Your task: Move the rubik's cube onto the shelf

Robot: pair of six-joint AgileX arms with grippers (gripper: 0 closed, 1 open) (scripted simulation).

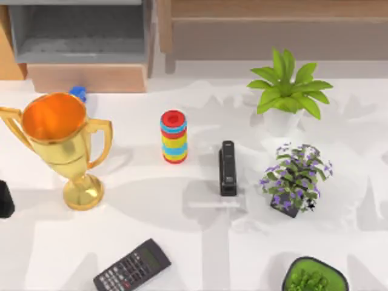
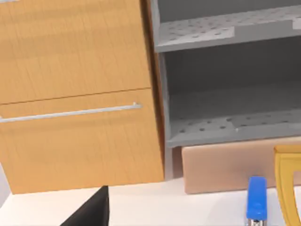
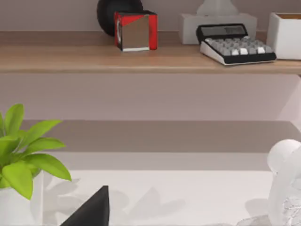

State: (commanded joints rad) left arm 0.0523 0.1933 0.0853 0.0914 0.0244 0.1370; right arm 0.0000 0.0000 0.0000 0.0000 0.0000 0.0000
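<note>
Two claws low near table (image 3: 188,197): left claw (image 2: 89,212), right claw (image 3: 89,212), grip state unclear; shelf (image 3: 141,59) well ahead of right claw.

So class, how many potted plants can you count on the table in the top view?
3: a green leafy plant at back right, a purple-flowered plant before it, and a green plant at the front edge, partly cut off.

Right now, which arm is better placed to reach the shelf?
Right, probably: the shelf lies far right in the top view and the right wrist view faces it; the left wrist view faces the cabinet.
</note>
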